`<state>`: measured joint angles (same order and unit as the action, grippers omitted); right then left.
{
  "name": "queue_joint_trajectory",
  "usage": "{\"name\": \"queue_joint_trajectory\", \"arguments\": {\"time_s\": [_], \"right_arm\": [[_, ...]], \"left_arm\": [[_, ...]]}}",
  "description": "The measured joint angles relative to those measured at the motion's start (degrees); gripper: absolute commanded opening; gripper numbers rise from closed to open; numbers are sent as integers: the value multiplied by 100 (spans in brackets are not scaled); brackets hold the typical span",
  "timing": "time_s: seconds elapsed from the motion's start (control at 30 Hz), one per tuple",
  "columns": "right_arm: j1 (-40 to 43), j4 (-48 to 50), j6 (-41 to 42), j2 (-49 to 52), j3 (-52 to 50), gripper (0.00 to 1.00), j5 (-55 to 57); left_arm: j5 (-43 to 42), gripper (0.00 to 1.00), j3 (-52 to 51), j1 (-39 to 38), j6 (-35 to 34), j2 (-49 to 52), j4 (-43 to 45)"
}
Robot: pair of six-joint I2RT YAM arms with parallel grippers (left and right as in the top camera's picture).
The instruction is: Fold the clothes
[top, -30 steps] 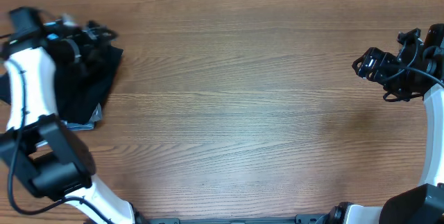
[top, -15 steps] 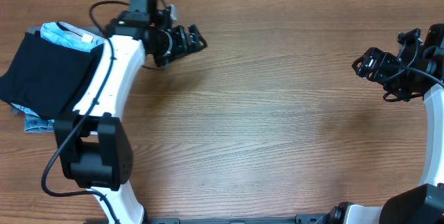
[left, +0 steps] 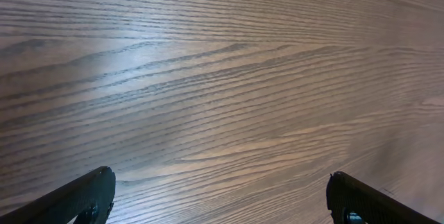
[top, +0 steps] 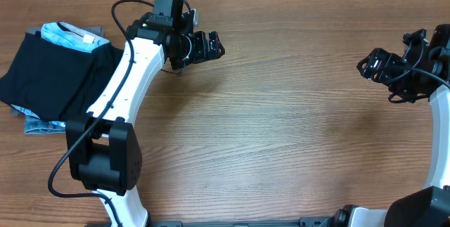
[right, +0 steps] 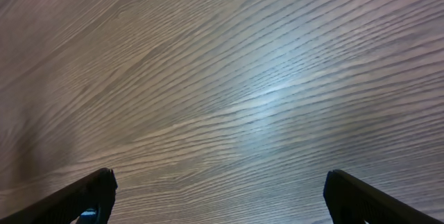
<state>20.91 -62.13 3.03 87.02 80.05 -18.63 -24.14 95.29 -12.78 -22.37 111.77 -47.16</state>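
Note:
The clothes, a black T-shirt [top: 49, 72], lie folded on a pile at the table's far left. My left gripper [top: 214, 46] hovers to the right of the pile, well apart from it, over bare wood. It is open with nothing between its fingers [left: 90, 193], and its wrist view shows only tabletop. My right gripper [top: 365, 65] hangs at the far right edge, open and empty too. In the right wrist view its fingertips [right: 94, 189] frame bare wood grain.
A light blue garment [top: 67, 34] peeks out from under the black shirt at the pile's top. A grey-blue piece [top: 39, 123] shows at the pile's lower edge. The wooden table [top: 281, 135] stretches between the two arms.
My left arm has swung from over the pile at the far left to the right, away from it, leaving the black shirt lying on the stack. The right arm has not moved.

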Motion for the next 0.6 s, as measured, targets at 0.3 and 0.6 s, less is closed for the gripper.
{"name": "queue_joint_trajectory", "arguments": {"time_s": [0.3, 0.6], "right_arm": [[-302, 2, -2, -11, 0, 100, 22], [-2599, 13, -4, -1246, -2, 100, 57]], "left_arm": [[2, 100, 0, 0, 0, 0, 0], [24, 100, 0, 0, 0, 0, 0]]}}
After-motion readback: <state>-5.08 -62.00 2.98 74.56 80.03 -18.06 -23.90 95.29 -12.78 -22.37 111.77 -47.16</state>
